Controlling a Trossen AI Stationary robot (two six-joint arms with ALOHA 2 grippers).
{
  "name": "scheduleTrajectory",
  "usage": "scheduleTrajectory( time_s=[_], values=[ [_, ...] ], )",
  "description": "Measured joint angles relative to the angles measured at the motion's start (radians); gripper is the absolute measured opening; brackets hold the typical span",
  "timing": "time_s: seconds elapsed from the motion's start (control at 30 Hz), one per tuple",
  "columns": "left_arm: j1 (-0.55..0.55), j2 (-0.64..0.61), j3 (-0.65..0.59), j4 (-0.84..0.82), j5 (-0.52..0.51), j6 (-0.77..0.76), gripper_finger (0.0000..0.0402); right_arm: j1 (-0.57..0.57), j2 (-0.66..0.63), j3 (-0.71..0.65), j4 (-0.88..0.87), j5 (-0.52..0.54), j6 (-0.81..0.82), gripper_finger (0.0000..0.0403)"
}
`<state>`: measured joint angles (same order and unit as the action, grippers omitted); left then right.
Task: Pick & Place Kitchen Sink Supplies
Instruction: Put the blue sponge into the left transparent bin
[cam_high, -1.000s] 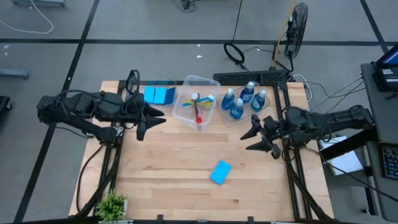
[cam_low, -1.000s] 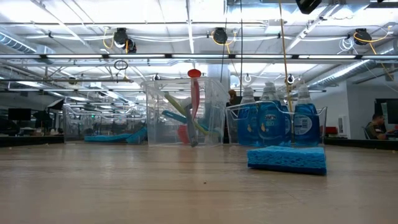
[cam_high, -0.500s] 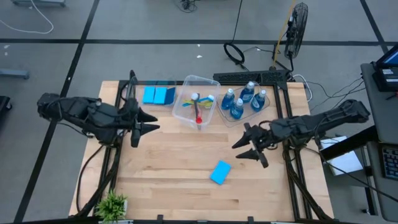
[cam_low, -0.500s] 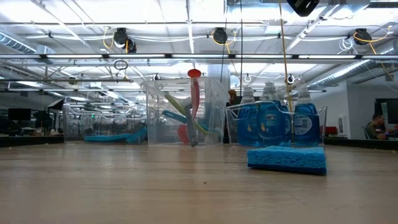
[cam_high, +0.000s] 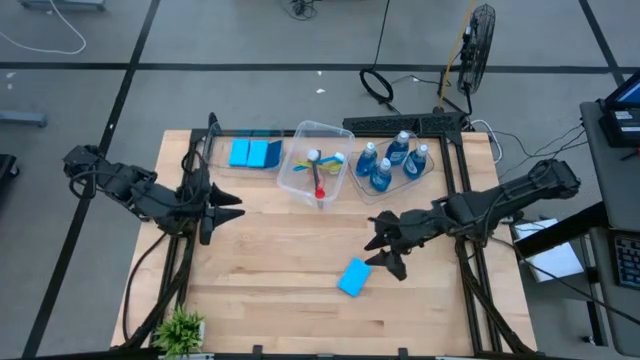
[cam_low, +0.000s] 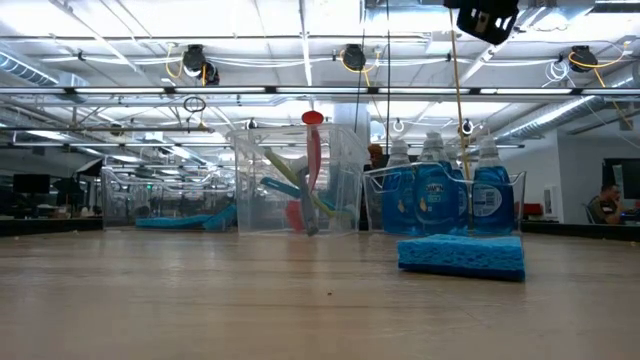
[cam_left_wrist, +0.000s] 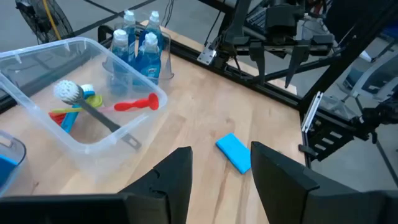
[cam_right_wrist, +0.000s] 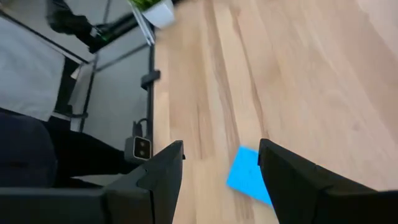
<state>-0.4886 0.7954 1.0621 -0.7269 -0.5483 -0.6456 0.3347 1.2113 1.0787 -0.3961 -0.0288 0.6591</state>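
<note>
Fingers parted and empty, the right gripper (cam_high: 378, 250) hovers just right of the flat bright-blue rectangular sponge (cam_high: 354, 277) lying mid-table, while the left gripper (cam_high: 222, 213), also spread with nothing held, waits at the left edge.

Both arms reach inward, left tool (cam_high: 228, 213) and right tool (cam_high: 381, 246) spread apart.

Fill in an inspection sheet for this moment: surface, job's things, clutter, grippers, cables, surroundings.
Surface: wooden table, mostly bare.
Job's things: loose sponge on the table; brushes in the middle tub; bottles in the neighbouring tub; more sponges at the back.
Clutter: potted plant at a front corner.
Grippers: right gripper over the loose sponge, jaws open, empty; left gripper at its side, jaws open, empty.
Cables: coiled cable on the floor.
Surroundings: fan behind the table.
</note>
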Motion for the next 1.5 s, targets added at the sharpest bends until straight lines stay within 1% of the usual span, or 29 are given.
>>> scheduleTrajectory(
  time_s=[0.2,0.33,0.53,0.67,0.8,0.97,1.1,1.33,1.5],
  values=[
    [-0.026,-0.038,-0.039,-0.001,-0.005,0.016,0.0180,0.001,0.054,0.017,-0.040,-0.002,0.134,0.0196],
    [-0.039,-0.066,-0.064,0.000,-0.008,0.036,0.0181,0.005,0.091,0.018,-0.052,-0.007,0.211,0.0196],
    [-0.069,-0.129,-0.123,0.048,-0.032,0.088,0.0173,0.021,0.168,0.018,-0.052,-0.029,0.275,0.0196],
    [-0.079,-0.177,-0.164,0.050,-0.034,0.082,0.0171,0.035,0.214,0.018,-0.048,-0.029,0.314,0.0196],
    [-0.090,-0.212,-0.196,0.051,-0.036,0.075,0.0177,0.047,0.252,0.018,-0.052,-0.029,0.368,0.0196],
    [-0.092,-0.230,-0.205,0.050,-0.036,0.100,0.0187,0.048,0.290,0.018,-0.059,-0.032,0.484,0.0196],
    [-0.092,-0.241,-0.205,0.049,-0.036,0.130,0.0187,0.048,0.306,0.018,-0.071,-0.029,0.597,0.0196],
    [-0.092,-0.241,-0.205,0.029,-0.031,0.151,0.0180,0.048,0.309,0.018,-0.172,-0.026,0.829,0.0196],
    [-0.092,-0.242,-0.205,0.020,-0.030,0.156,0.0189,0.048,0.309,0.018,-0.182,0.009,0.924,0.0196]
  ],
)
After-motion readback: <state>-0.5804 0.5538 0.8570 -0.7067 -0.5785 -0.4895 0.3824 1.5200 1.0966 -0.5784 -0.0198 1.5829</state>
